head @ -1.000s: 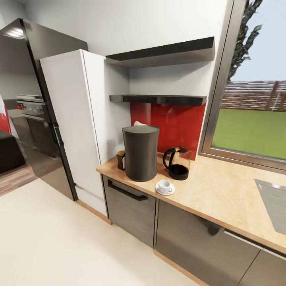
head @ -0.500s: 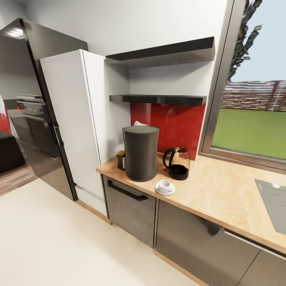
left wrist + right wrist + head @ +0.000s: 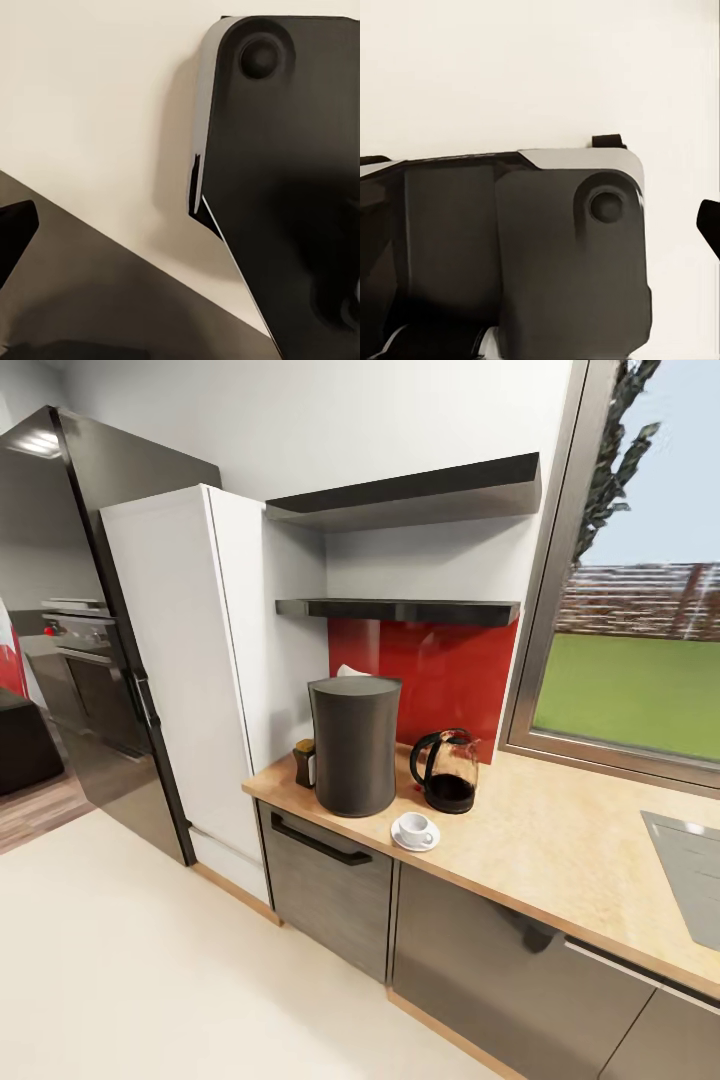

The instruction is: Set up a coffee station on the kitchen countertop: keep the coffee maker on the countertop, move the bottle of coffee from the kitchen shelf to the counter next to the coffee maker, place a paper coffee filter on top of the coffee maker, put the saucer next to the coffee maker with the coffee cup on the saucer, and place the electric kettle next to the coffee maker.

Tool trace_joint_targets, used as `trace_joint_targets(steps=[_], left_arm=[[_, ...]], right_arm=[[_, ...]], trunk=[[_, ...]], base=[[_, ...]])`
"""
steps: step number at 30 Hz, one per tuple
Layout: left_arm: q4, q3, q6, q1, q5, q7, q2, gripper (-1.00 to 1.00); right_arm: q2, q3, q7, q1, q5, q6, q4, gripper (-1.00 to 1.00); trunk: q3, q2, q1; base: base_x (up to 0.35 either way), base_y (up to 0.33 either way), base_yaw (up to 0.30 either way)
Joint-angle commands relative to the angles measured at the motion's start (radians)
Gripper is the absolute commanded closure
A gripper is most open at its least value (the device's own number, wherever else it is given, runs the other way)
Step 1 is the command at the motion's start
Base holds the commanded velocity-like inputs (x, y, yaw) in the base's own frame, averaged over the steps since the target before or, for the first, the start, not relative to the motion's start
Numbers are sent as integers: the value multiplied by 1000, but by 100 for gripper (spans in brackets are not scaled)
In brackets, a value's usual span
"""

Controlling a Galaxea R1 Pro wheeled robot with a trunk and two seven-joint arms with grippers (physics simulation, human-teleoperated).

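Note:
On the wooden countertop point(image 3: 560, 850) stands the tall dark grey coffee maker point(image 3: 355, 745), with a bit of white paper filter point(image 3: 347, 671) peeking over its top rear edge. The brown bottle of coffee point(image 3: 304, 762) sits just behind its left side. To its right is the glass electric kettle point(image 3: 447, 772) with a black handle. A white cup point(image 3: 413, 827) rests on a white saucer point(image 3: 400, 840) in front, between the two. One dark fingertip point(image 3: 13, 234) shows at the edge of the left wrist view, another fingertip point(image 3: 709, 225) at the edge of the right wrist view.
Two dark shelves point(image 3: 400, 609) hang above the coffee maker. A white tall cabinet point(image 3: 190, 660) and a black fridge point(image 3: 100, 610) stand to the left, a window point(image 3: 640, 660) and sink point(image 3: 690, 870) to the right. Both wrist views look down at the robot's dark base point(image 3: 292, 187) over pale floor.

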Motion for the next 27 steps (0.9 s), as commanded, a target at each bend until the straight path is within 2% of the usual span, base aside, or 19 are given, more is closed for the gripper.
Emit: trace_joint_targets(steps=[1, 2, 4, 5, 7, 9, 11, 27], left_arm=[[-2, 9, -1, 0, -8, -5, 0, -100], [-2, 9, -1, 0, -8, -5, 0, -100], [-2, 9, -1, 0, -8, -5, 0, -100], [-2, 9, -1, 0, -8, -5, 0, -100], [-2, 9, -1, 0, -8, -5, 0, -100], [-2, 9, -1, 0, -8, -5, 0, -100], [-2, 9, -1, 0, -9, -5, 0, -100], [0, 7, -1, 0, -8, -5, 0, -100]], right_arm=[[0, -42, 4, 0, 38, -3, 9, -100], [1, -99, 4, 1, 88, -3, 15, -100], [2, -240, 4, 2, 182, -3, 21, -100], [2, -282, 4, 2, 208, -3, 23, -100], [11, -326, 4, 2, 233, -3, 24, -100], [29, -350, 4, 2, 243, -3, 23, -100], [34, -357, 4, 2, 247, -4, 23, -100], [34, -359, 4, 2, 252, -7, 23, -100]], trunk=[[-2, -2, 0], [-2, -2, 0], [-2, -2, 0], [-2, -2, 0], [-2, -2, 0], [-2, -2, 0], [-2, -2, 0], [-2, -2, 0]], base=[[0, 0, 0], [0, 0, 0], [0, 0, 0], [0, 0, 0], [0, 0, 0], [0, 0, 0], [0, 0, 0], [0, 0, 0]])
